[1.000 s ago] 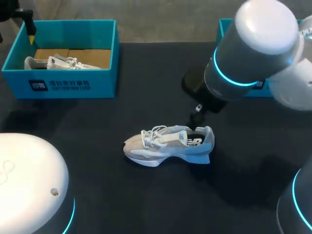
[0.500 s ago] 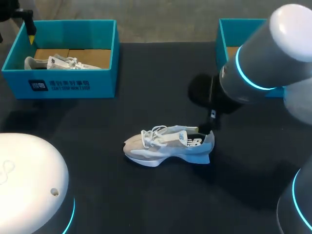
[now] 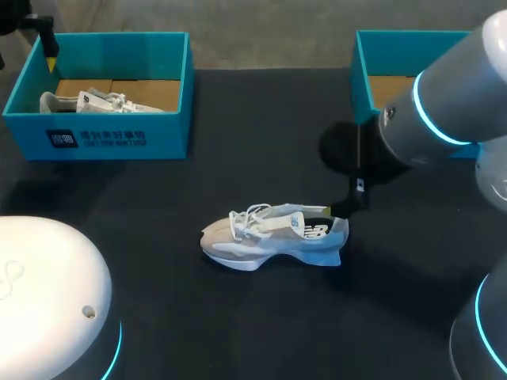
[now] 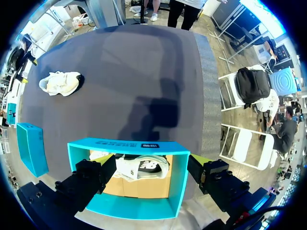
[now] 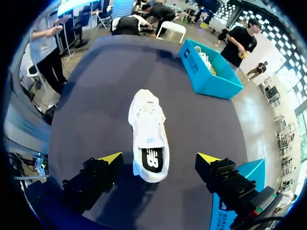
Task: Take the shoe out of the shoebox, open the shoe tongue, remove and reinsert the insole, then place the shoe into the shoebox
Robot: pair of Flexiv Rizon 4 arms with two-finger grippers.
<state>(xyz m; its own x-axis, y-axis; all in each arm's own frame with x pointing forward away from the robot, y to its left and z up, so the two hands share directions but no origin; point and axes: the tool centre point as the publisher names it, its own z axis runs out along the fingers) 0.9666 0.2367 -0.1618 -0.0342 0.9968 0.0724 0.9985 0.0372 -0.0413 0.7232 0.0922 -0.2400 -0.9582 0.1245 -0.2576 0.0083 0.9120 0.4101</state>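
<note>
Sneaker (image 3: 273,236) upright on its sole near the middle of the black table (image 3: 238,142), seen from the head camera, toe toward the left shoebox (image 3: 95,138), heel toward the right arm (image 3: 444,111). Second white shoe (image 3: 87,101) lying inside the left shoebox on its brown cardboard floor; right shoebox (image 3: 362,71) partly hidden behind the right arm, the arm's dark end held well above the sneaker's heel. White dome of the left arm (image 3: 47,293) at the near edge. From the left wrist, left gripper (image 4: 152,163) hanging above the left shoebox, yellow-tipped fingers spread wide and holding nothing, second white shoe directly below between them, untouched; sneaker well apart across the table. From the right wrist, right gripper (image 5: 159,158) likewise parted, one finger on either side of the sneaker's heel with clear gaps on both sides, no contact; sneaker pointing straight away, laces and tongue up, dark insole showing in the opening at the heel; left shoebox farther ahead past the toe, corner of the right shoebox just beside one finger.
</note>
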